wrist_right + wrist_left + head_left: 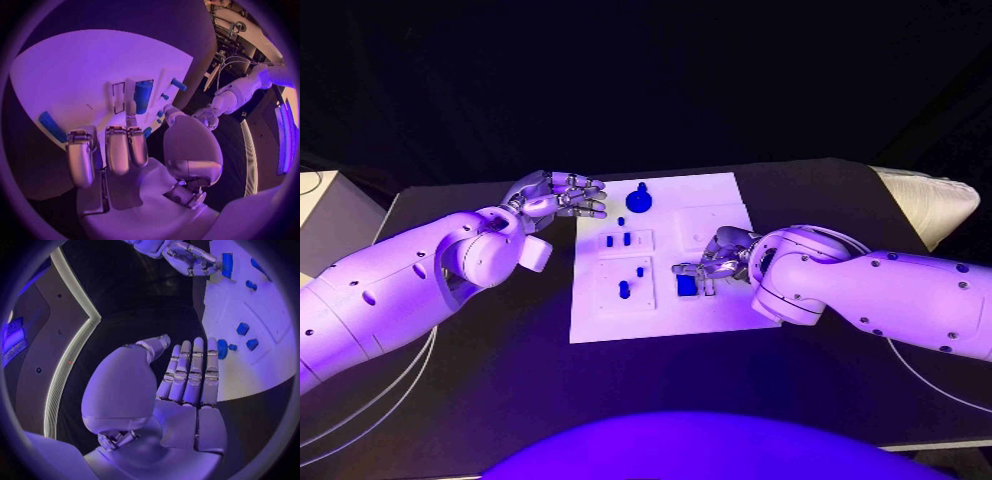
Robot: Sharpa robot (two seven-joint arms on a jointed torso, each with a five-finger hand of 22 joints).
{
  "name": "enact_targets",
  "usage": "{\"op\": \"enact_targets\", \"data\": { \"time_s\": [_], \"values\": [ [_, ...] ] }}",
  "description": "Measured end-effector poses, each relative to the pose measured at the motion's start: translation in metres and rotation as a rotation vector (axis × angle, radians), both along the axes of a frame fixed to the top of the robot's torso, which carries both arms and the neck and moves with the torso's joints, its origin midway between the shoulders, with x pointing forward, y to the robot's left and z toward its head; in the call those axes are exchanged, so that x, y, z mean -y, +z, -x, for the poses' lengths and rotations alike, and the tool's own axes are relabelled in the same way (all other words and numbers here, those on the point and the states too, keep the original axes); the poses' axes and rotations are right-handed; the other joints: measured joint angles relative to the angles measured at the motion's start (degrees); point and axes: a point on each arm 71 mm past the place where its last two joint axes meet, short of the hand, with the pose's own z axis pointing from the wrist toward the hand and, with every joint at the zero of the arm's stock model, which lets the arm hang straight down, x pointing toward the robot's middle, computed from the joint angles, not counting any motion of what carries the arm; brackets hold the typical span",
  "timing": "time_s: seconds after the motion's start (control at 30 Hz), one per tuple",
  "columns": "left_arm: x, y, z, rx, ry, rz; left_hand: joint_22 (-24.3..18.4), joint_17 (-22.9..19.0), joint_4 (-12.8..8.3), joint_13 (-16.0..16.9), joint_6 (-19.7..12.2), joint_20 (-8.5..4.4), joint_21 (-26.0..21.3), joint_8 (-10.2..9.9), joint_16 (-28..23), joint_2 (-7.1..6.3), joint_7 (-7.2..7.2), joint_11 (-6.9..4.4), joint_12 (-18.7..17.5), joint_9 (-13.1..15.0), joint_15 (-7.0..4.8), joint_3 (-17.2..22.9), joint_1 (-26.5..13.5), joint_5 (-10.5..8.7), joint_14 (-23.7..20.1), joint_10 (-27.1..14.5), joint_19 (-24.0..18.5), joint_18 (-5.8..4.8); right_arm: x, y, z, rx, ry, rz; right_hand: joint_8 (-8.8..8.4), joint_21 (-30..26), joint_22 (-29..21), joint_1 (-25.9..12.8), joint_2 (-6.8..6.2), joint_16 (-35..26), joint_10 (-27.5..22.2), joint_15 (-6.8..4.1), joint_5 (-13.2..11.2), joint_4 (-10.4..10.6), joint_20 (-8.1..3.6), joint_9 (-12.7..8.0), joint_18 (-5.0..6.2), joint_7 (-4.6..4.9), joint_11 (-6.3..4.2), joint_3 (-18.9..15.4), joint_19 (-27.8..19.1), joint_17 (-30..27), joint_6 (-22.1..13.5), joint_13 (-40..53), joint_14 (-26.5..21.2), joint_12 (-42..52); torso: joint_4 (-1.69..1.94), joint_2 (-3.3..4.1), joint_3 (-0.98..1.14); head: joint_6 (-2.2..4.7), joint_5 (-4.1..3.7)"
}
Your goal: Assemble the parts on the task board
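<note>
The left hand (560,195) hovers at the left edge of the task board (718,315), fingers (190,372) laid straight and together in its wrist view, released and grasping nothing; just past their tips sits a round blue part (639,200) on the board's far end, so the hand looks parked to reach it or to steady the board. Further along, two small blue pegs (617,240) stand in a raised block, and nearer the robot another blue piece (625,290) stands in a second block, each seated upright as though already fitted. Right of these, a dark blue rectangular part (687,285) lies on the board directly beneath the right hand (718,262). That hand's fingers (119,150) are curled well above it, not grasping it. Its bent pose over the desk (516,380) suggests a pick-up or a press into place.
</note>
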Motion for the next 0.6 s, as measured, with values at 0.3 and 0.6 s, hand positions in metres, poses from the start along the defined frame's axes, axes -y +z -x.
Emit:
{"op": "enact_targets", "data": {
  "time_s": [0.3, 0.6],
  "values": [
    [-0.001, 0.000, 0.000, -0.001, 0.001, -0.001, 0.0, 0.0, 0.0, 0.0, 0.0, 0.00, 0.0, 0.0, 0.0, 0.00, 0.00, 0.00, 0.0, 0.0, 0.00, 0.0, 0.0, 0.00, 0.0, 0.0, 0.0, 0.00, 0.009, 0.001, 0.004, 0.003, 0.000, -0.009, 0.24, 0.0, 0.0, 9.2, 1.72, 0.0, 0.0, 0.00, 1.7, -2.1, -0.20, 0.2, 0.01, 0.00, 0.00, -0.6, -0.2, 0.2, 0.0, 0.0, 0.0, -0.2, 0.00, 0.02, 0.04, -0.03, 0.09],
    [-0.001, 0.000, 0.000, -0.002, 0.001, -0.002, -0.1, 0.1, 0.0, 0.0, 0.0, 0.00, 0.0, 0.0, 0.0, 0.00, 0.00, 0.00, 0.0, -0.1, 0.00, 0.0, 0.0, 0.00, 0.0, 0.0, 0.0, 0.00, 0.032, 0.005, 0.006, 0.032, -0.023, -0.044, -1.44, 0.0, 0.0, 15.4, 1.26, 0.0, 0.1, 0.00, 3.5, -4.8, -0.20, -1.0, 0.00, 1.01, 0.13, 1.8, -0.2, 0.6, -2.4, 0.0, 0.0, -0.2, -0.05, 0.02, 0.07, -0.05, 0.27]
  ]
}}
